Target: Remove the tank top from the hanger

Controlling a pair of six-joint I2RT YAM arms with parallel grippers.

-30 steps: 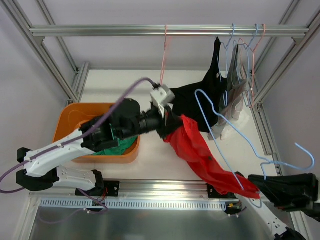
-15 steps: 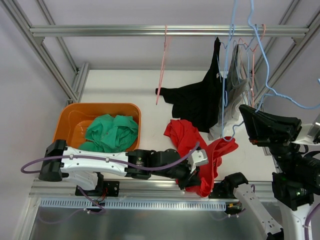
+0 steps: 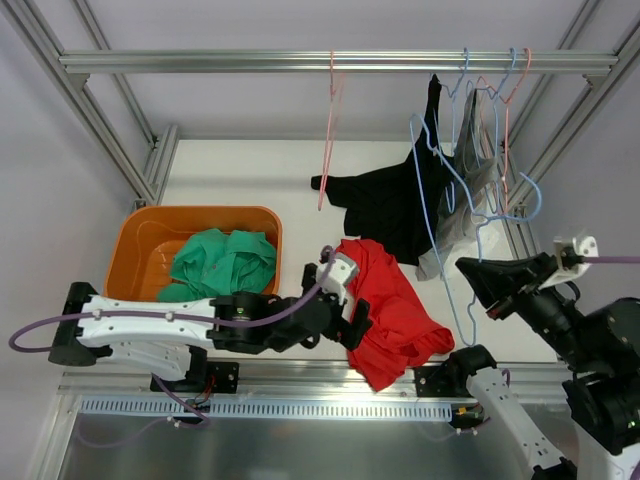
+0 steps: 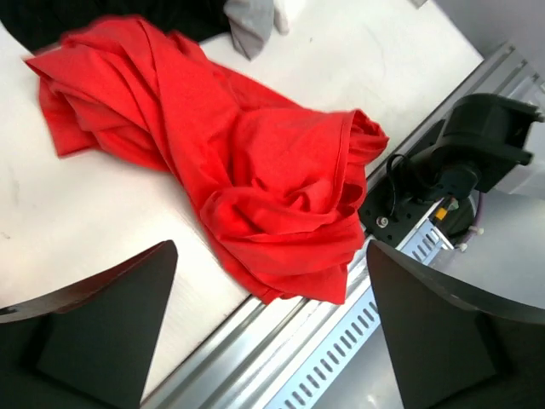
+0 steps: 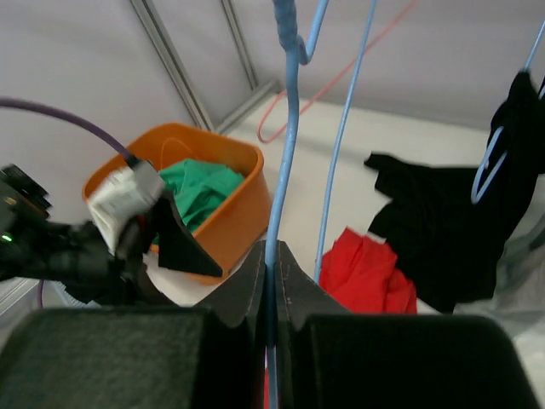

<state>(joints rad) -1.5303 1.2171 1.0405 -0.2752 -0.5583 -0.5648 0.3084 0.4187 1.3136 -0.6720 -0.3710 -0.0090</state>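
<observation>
White tabletop, matte, is bounded by slotted aluminium extrusion; a ribbed rail is noted along the near edge.

Nearest, the red tank top is seen crumpled on the table by that near edge, clear of any wire. Its fabric is thin, soft jersey, thrown into loose folds with a hemmed edge showing. The left gripper is held just left of and above it, jaws spread wide, nothing between them.

To the right, the right gripper is clamped tight on the blue hanger, a thin, stiff, coated wire, which is carried bare above the table.

Step judged: removal is effectively done, garment and hanger being apart. What remains is judged to be tidying. The hanger would need hooking over the far rail, which calls for a careful lift past the other wires.

At left mid-distance, an orange bin of smooth plastic is recorded, with a green garment bunched inside. Farther right, a black garment is draped from above down onto the table. Farthest, a pink hanger is hung from the top rail.
</observation>
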